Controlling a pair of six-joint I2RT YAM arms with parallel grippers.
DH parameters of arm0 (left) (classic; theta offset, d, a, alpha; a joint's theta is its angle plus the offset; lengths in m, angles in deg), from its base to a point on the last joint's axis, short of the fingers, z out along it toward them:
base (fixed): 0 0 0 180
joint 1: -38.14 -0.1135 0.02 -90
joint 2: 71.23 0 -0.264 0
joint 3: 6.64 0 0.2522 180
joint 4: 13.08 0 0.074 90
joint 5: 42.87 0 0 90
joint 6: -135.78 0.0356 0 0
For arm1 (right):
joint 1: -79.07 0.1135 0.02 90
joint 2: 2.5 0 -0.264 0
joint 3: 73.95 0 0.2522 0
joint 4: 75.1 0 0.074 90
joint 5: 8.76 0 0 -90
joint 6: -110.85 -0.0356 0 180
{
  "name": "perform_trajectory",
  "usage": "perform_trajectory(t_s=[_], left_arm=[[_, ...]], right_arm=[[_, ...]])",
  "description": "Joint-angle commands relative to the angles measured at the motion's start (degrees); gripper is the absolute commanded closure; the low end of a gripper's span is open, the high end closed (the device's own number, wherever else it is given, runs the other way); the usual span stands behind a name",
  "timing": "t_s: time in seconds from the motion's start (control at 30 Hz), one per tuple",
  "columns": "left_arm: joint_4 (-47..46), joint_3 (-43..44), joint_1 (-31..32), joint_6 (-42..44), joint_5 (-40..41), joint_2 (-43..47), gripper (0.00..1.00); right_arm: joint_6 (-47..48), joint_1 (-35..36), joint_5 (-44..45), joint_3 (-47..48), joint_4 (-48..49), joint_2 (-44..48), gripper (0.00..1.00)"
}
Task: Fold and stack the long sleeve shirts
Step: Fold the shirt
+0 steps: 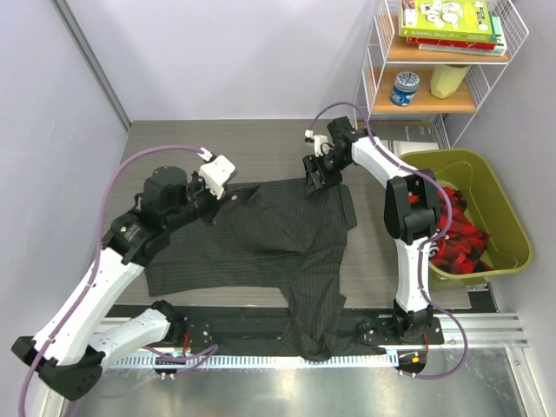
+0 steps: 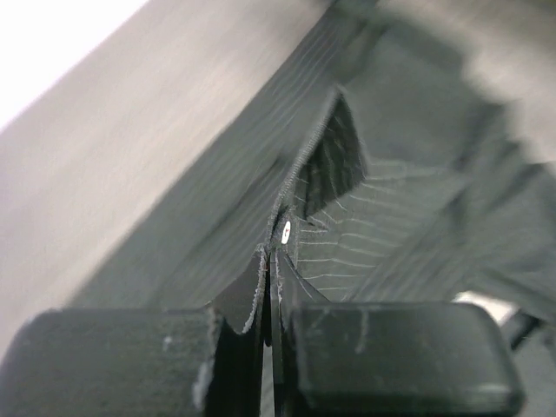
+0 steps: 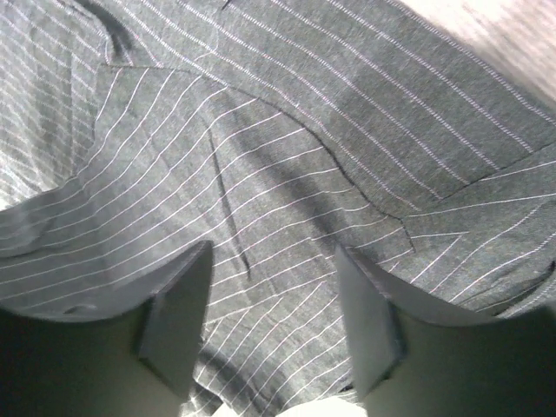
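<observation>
Left gripper (image 1: 211,201) is clenched on the shirt (image 1: 278,230). In the left wrist view its fingers (image 2: 122,360) are pressed together with a stitched cloth edge pinched between them, and a small pale button (image 2: 286,231) sits just past the tips. Right gripper (image 1: 320,176) is released at the shirt's far right corner. Its fingers (image 3: 178,326) stand spread apart with striped cloth showing between them; I cannot tell whether they touch it.

The shirt is dark charcoal with fine pale pinstripes. It lies rumpled on the table (image 1: 261,143) between the two arms. One broad part spreads fairly flat toward the left arm. A long narrower part runs to the near edge and hangs over the black rail (image 1: 234,328) between the arm bases. Up close in the right wrist view, the stripes run in several directions, broken by seams, soft creases and overlapping layers. A green bin (image 1: 486,174) stands right of the right arm, apart from the shirt, and holds red and black cloth.
</observation>
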Motion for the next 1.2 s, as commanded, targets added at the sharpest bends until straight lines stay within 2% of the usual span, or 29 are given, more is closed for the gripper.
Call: perform_trajectory(t_s=[0.0, 0.2, 0.23, 0.4, 0.57, 0.77, 1.03, 1.17], left_arm=[[-7.79, -6.39, -7.05, -3.07, 6.04, -1.69, 1.0], [-14.38, -12.73, -20.93, -7.81, -1.16, -7.23, 1.0], [-15.71, -13.53, -25.21, -8.69, -5.0, -8.8, 1.0], [-25.45, -18.18, -37.97, -9.66, -16.27, -12.68, 1.0], [-32.24, -21.79, -45.28, -10.46, -25.4, -15.5, 1.0], [-38.73, -26.8, -51.79, -12.92, -27.53, -19.88, 1.0], [-42.26, -28.04, -58.21, -15.55, -23.94, -26.39, 1.0], [-38.94, -25.23, -59.01, -16.61, -20.08, -29.29, 1.0]], right_arm=[[2.65, 0.41, -2.47, 1.88, -2.4, 2.24, 0.3], [3.7, 0.41, -3.17, 0.82, -2.76, 0.48, 0.28], [3.71, 0.41, -3.26, 0.73, -2.76, 0.22, 0.28], [4.06, 0.59, -3.61, 0.91, -2.93, -1.63, 0.29], [4.67, 0.41, -3.44, 1.7, -3.81, -2.51, 0.32], [5.11, 0.41, -3.53, 1.61, -4.43, -2.86, 0.35], [5.55, 0.5, -3.53, 2.05, -5.04, -2.42, 0.37], [5.55, 0.41, -3.44, 2.31, -5.22, -2.69, 0.38]])
